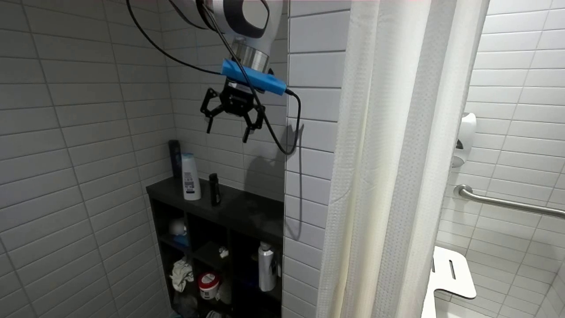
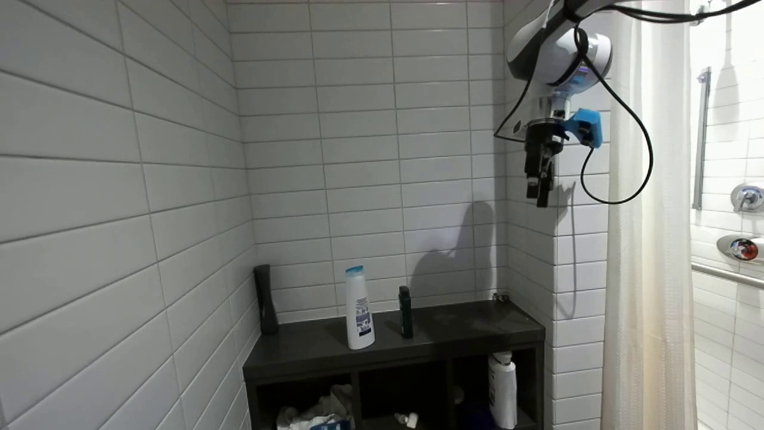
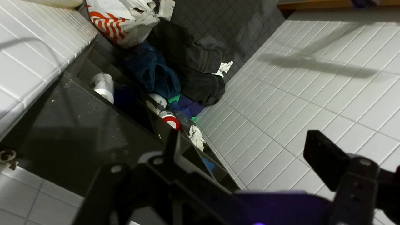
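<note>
Small black bottle (image 2: pixel 406 313) (axis vertical)

I get one white bottle (image 1: pixel 191 179), one tall dark bottle (image 2: pixel 266 301) and one small black container (image 2: pixel 406 313), so that's three standing on one black shelf unit (image 1: pixel 260 212). Lower down it's at least one pale bottle (image 1: pixel 266 269) plus one red-lidded tub (image 1: pixel 209 283). There's also one curtain (image 1: pixel 388 154), one arm (image 1: pixel 254 35) with one gripper (image 1: pixel 227 136) and its two fingers (image 3: pixel 325 161), and one shopping bag (image 3: pixel 120 26) with red lettering. The dark heap (image 3: pixel 187 54) beside it is too jumbled to count.
</note>
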You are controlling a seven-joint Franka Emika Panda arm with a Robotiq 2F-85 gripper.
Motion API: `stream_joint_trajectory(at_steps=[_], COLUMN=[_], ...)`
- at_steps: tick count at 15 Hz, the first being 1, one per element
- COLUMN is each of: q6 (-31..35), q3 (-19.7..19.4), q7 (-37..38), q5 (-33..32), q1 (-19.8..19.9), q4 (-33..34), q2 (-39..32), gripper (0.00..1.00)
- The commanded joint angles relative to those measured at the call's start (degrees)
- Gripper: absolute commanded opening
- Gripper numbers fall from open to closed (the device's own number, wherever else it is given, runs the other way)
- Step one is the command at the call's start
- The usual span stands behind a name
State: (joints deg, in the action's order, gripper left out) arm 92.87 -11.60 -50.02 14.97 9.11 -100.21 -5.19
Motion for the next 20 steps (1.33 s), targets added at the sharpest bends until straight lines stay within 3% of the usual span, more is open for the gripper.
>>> stream_joint_trajectory(at_steps=[1,5,9,15,20], q6=[1.2,2.9,3.7,0.6,-4.1], q3=[1.5,3.7,6.7,9.1,8.5], q7=[-6.7,-13.5,-18.6,-24.2,-28.8], q5=[-2.8,-8.3,-9.3,-4.2,-1.5], q1=[0.8,-1.3,-5.0,-10.2,-9.4], q4=[-1.3,-7.2,-10.6,-5.0,-0.5], q2=[2.3,9.1,13.6,10.3,6.6], gripper=[1.0,1.0,1.0,1.0,1.0])
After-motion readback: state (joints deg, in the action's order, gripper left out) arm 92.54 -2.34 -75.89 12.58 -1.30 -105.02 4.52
